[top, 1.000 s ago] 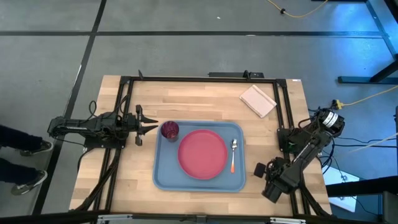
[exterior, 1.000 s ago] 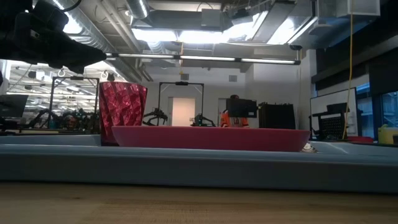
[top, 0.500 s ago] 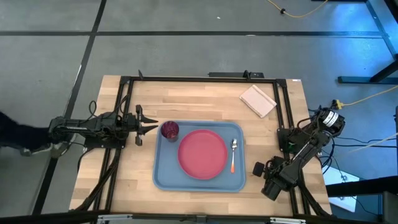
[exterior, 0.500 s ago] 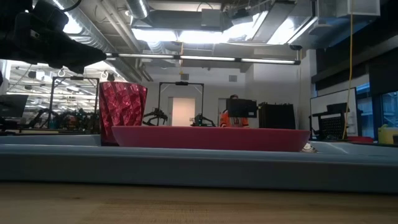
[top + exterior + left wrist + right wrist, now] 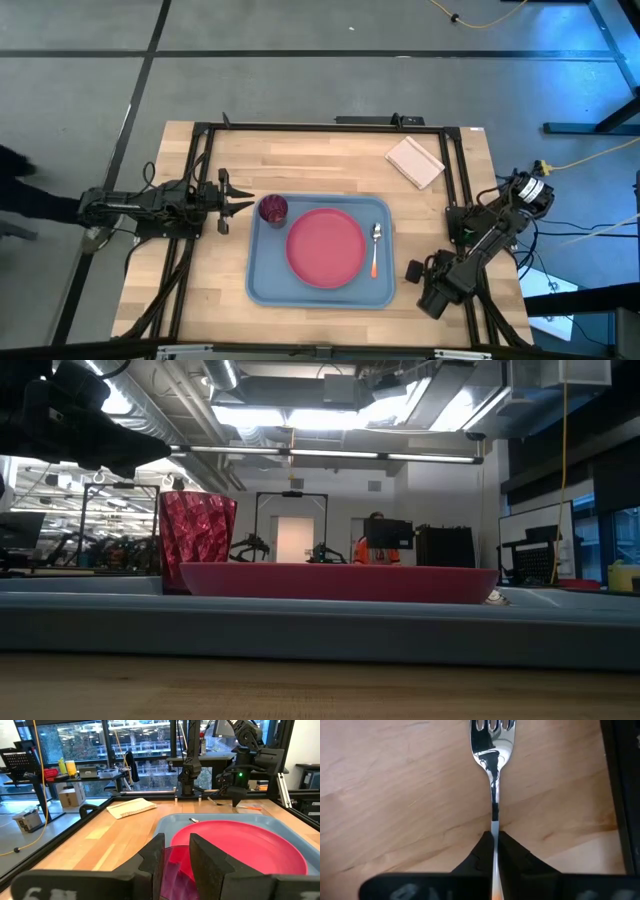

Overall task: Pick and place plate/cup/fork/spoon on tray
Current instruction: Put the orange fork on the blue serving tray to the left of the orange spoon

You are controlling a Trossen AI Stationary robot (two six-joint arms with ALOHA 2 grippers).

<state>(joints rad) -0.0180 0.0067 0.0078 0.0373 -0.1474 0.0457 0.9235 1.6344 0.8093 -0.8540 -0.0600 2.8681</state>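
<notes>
- R gripper (image 5: 494, 839) low over bare counter (image 5: 300, 160) off the tray's right edge; fingers pressed together, pinching the fork (image 5: 493, 750) by its stem, tines pointing fwd past the tips
- L gripper (image 5: 243, 206) at tray's left edge, just beside the cup (image 5: 273, 209); fingers spread w/ a gap, nothing between them
- tray (image 5: 262, 280) mid-counter; holds cup at its left, plate (image 5: 325, 247) in the centre, spoon (image 5: 375, 248) right of plate
- beige pad (image 5: 414, 161) at far right of counter, well apart from tray
</notes>
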